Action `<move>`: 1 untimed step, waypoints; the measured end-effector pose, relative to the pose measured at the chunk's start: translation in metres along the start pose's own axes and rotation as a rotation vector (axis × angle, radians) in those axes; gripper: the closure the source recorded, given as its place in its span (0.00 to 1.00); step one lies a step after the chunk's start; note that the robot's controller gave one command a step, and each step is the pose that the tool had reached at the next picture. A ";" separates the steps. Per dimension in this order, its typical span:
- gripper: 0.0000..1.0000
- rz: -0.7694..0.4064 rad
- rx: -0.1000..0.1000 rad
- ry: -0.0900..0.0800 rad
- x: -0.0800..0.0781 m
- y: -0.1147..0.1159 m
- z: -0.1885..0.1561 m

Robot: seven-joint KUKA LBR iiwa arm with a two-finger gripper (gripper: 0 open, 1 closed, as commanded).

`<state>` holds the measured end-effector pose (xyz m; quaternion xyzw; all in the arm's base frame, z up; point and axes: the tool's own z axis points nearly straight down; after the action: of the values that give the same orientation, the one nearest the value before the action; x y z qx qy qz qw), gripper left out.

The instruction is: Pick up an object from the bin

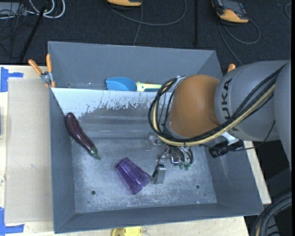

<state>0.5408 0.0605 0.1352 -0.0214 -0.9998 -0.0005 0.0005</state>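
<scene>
Pincer (159, 173), can't tell if open or closed, sits low just right of the purple translucent cup (131, 176) lying on its side mid-floor of the bin (137, 208), so it may just nudge the cup, rolling it away ungrasped

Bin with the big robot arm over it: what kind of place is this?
Probably a robot lab. A grey robot arm reaches into a metal bin holding a purple aubergine and a purple cup, and cables lie on the dark floor behind.
</scene>
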 end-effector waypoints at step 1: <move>0.00 0.055 0.002 0.001 0.019 0.028 0.004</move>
<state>0.5236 0.0896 0.1313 -0.0487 -0.9988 0.0006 0.0008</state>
